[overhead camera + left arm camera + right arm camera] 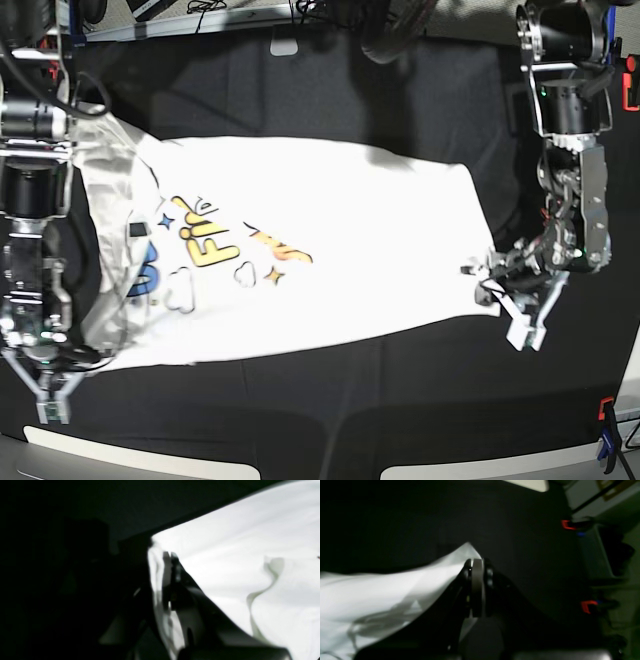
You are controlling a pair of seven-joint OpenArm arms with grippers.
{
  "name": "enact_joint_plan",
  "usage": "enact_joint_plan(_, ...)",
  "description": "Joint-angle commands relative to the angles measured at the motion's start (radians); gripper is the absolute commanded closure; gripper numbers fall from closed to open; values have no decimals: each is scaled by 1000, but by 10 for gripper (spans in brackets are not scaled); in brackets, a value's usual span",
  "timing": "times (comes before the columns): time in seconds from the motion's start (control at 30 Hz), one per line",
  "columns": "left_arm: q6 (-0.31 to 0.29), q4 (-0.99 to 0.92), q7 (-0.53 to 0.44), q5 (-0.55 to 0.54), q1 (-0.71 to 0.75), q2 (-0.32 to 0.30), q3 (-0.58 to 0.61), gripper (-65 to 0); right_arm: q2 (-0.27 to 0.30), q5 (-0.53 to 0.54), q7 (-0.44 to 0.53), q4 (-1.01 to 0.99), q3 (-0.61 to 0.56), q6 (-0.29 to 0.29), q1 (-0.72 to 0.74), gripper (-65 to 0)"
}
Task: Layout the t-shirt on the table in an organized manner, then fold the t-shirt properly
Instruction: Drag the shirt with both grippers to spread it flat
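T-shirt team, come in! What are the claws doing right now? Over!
Left claw shut on t-shirt edge. Right claw shut on its other end. Shirt stretched print-up over the table. Nothing in the way.

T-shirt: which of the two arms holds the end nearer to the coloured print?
The right arm's fingers, on the base view's left, beside the blue letters; the left arm's fingers hold the t-shirt's plain end.

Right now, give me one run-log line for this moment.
t-shirt: spread print-up on table, unfolded | left gripper: shut on shirt edge | right gripper: shut on shirt edge
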Motion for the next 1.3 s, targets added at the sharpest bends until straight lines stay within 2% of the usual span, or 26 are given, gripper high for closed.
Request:
enact_joint_plan(0.0,7,16,-33,-8,-35,-19,-4,0,29,-4,23,16,15,-10,40,0)
enact_joint_plan(0.13,6,16,-99,-8,-56,-32,-4,0,54,1,25,16,21,-10,42,0)
enact_joint_plan(0.3,3,14,-200,-8,-65,-31,-4,0,42,101,42,16,21,-11,42,0)
enact_joint_plan(0.7,3,12,-176,-13,-61,-31,-4,0,-69,101,15,15,21,-11,35,0)
enact_joint_plan(0.73,3,12,-172,-13,-60,-31,-4,0,-82,101,16,15,21,-10,35,-20)
enact_joint_plan(0.83,3,12,-162,-13,-60,-31,-4,0,-122,100,20,15,21,-10,35,-187)
enact_joint_plan(0.9,3,12,-154,-12,-59,-31,-4,0,-148,79,32,15,21,-10,33,-255)
enact_joint_plan(1.07,3,12,-149,-13,-60,-31,-4,0,-201,48,97,-22,21,-11,2,-258)
enact_joint_plan(1.17,3,12,-148,-13,-59,-31,-4,0,-220,45,169,-130,21,-13,-16,-258)
enact_joint_plan(1.27,3,12,-148,-12,-59,-31,-4,0,-223,-27,218,-254,21,-36,-16,-258)
